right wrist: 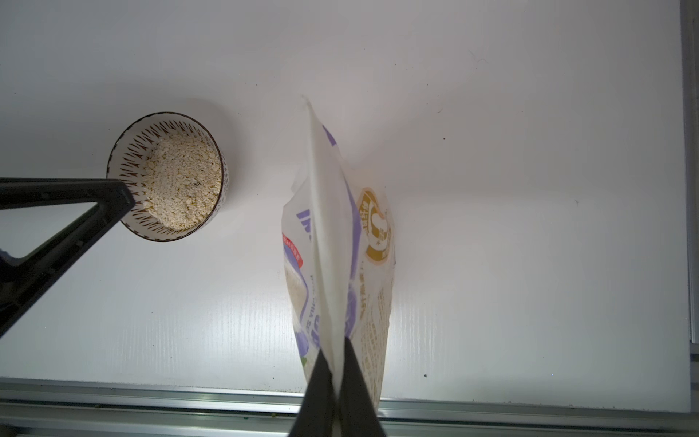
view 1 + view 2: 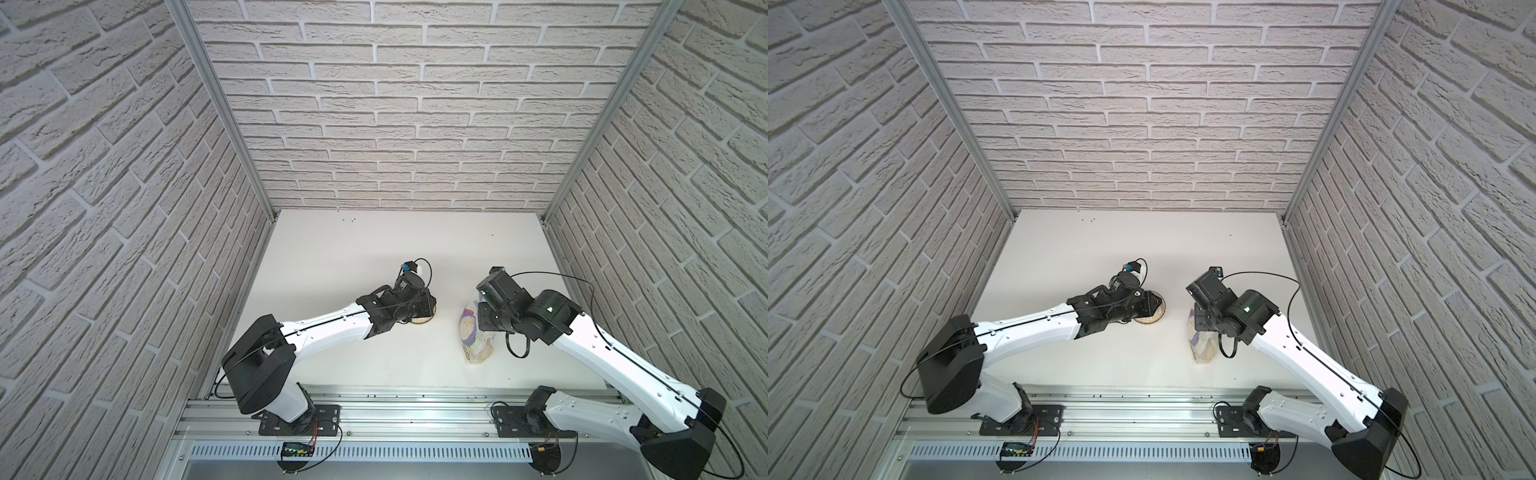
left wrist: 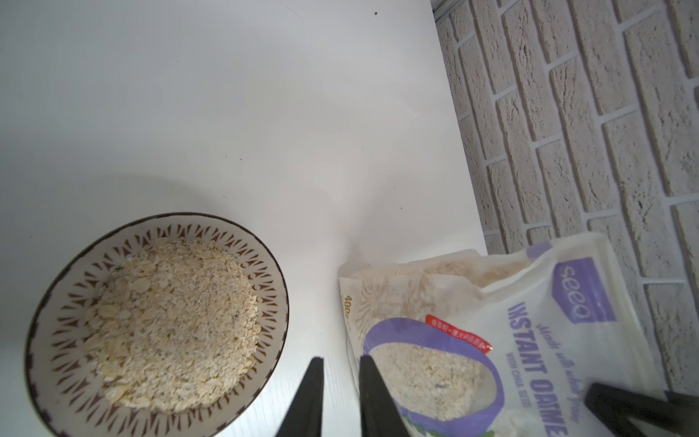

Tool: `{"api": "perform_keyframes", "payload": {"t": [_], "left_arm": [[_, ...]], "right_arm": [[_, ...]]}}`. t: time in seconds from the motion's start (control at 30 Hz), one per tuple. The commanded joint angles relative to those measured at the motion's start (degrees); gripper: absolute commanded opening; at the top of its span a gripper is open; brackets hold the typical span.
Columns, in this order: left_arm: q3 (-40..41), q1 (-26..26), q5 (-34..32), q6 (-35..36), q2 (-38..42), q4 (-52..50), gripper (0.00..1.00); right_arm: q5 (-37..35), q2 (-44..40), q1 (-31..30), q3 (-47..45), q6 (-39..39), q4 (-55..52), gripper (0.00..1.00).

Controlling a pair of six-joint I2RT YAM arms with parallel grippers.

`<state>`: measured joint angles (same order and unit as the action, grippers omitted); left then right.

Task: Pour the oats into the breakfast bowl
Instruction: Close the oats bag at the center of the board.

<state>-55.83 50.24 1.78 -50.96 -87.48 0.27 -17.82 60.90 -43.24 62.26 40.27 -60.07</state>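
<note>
One breakfast bowl (image 3: pixel 157 321) is sitting on the white table (image 3: pixel 227 113), filling the lower left of the left wrist view, and a mound of oats (image 3: pixel 172 325) is lying inside it, ringed by the dark lattice pattern. One bag (image 3: pixel 491 340) of oats is standing at the lower right of that frame, apart from the bowl, its purple print and red label facing the camera. In a top view the bowl (image 2: pixel 555 321) is peeking out from under the left arm near the frame's centre, with the bag (image 2: pixel 473 336) a little to its right. Two grippers are working here. The left gripper (image 3: pixel 340 365) is hovering with its two fingers nearly together, a narrow gap showing between them, over the table between bowl and bag, gripping nothing. The right gripper (image 1: pixel 334 363) is pinching the white upper fold of the bag (image 1: pixel 336 246) at the bottom centre of the right wrist view, jaws closed tight on the plastic, while the bowl (image 1: pixel 168 176) is sitting at that frame's left.
</note>
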Motion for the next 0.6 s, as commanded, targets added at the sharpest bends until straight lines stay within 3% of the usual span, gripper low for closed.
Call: {"api": "perform_keyframes", "payload": {"t": [0.0,0.37,0.57], "left_arm": [[-1.7,0.2,0.5,0.6,-0.3,2.7,0.15],[-2.1,0.4,0.6,0.2,-1.2,2.6,0.0],[-2.6,0.9,1.1,0.2,-1.9,3.0,0.0]], "right_arm": [[-1.9,-3.2,0.0,1.2,-1.9,6.1,0.03],[1.2,1.7,0.0,3.3,-8.7,10.6,0.03],[-2.4,4.8,0.1,3.2,-7.8,8.3,0.34]]}}
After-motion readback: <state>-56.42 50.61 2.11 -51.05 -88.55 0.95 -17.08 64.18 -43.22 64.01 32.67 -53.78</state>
